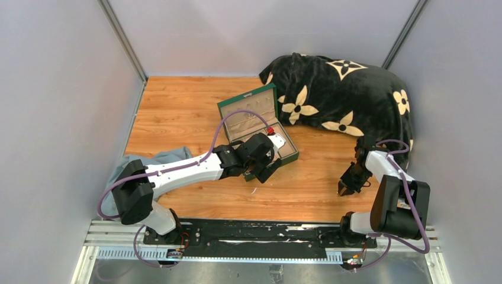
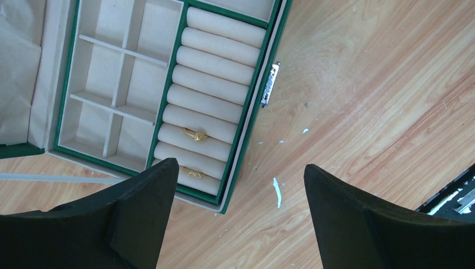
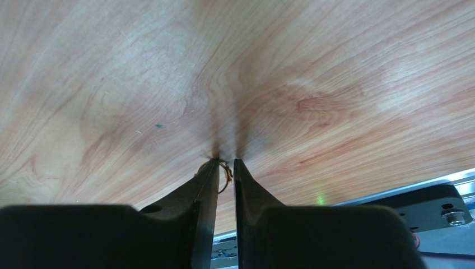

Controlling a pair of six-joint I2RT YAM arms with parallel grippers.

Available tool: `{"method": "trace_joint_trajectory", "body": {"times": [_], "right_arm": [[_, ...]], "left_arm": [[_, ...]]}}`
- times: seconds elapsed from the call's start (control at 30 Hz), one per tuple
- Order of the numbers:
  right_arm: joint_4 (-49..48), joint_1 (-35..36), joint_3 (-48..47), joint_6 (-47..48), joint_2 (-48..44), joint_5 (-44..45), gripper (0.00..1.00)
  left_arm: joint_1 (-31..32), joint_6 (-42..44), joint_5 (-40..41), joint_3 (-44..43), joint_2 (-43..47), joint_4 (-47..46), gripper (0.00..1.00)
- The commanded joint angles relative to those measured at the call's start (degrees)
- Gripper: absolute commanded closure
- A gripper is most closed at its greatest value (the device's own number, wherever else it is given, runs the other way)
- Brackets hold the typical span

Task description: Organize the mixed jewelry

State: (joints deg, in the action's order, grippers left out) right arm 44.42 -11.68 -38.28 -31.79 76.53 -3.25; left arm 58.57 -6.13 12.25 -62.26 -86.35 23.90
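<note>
The green jewelry box [image 1: 249, 104] stands open at the table's middle, with cream ring rolls inside. In the left wrist view two small gold rings [image 2: 195, 134] [image 2: 192, 174] sit between the rolls near the box's corner [image 2: 253, 112]. My left gripper [image 1: 269, 168] [image 2: 241, 166] is open and empty, above that corner and the bare wood beside it. My right gripper [image 1: 342, 190] [image 3: 225, 161] has its tips on the table at the near right, slightly open over a small gold ring [image 3: 226, 172]. No silvery cluster is in view.
A black blanket with cream flowers [image 1: 343, 94] fills the back right. A grey cloth [image 1: 118, 171] lies at the left by the left arm. A thin pale sliver [image 2: 276, 192] lies on the wood near the box. The arms' base rail [image 1: 260, 236] runs along the near edge.
</note>
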Motion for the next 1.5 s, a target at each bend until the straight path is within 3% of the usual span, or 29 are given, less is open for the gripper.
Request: {"method": "trace_joint_trajectory", "body": {"times": [0.0,0.43,0.63,1.17,1.27,1.37,1.47], "right_arm": [[1.72,1.14,0.34,0.26,-1.06,0.27,0.78],[1.92,2.17,0.32,-0.07,-2.06,-1.12,0.82],[2.34,2.19,0.23,-0.43,-2.61,-0.92,0.77],[2.83,6.48,0.00,-1.14,0.78,2.44,0.76],[2.53,6.57,0.09,-1.09,1.06,2.41,0.82],[2.45,6.67,0.15,-0.98,1.11,2.21,0.99],[2.89,6.67,-0.81,-1.10,-0.49,0.25,1.00]], "left_arm": [[-0.22,0.53,0.90,-1.90,-0.69,0.26,0.13],[-0.28,0.15,0.95,-1.59,0.16,0.86,0.13],[-0.27,-0.09,1.19,-0.38,1.21,0.80,0.13],[-0.25,-0.46,1.89,1.34,2.50,1.16,0.13],[-0.27,-0.25,1.96,1.27,2.44,1.21,0.13],[-0.26,0.40,2.92,0.28,1.71,1.80,0.13],[-0.29,1.77,3.94,-3.61,0.09,5.13,0.12]]}}
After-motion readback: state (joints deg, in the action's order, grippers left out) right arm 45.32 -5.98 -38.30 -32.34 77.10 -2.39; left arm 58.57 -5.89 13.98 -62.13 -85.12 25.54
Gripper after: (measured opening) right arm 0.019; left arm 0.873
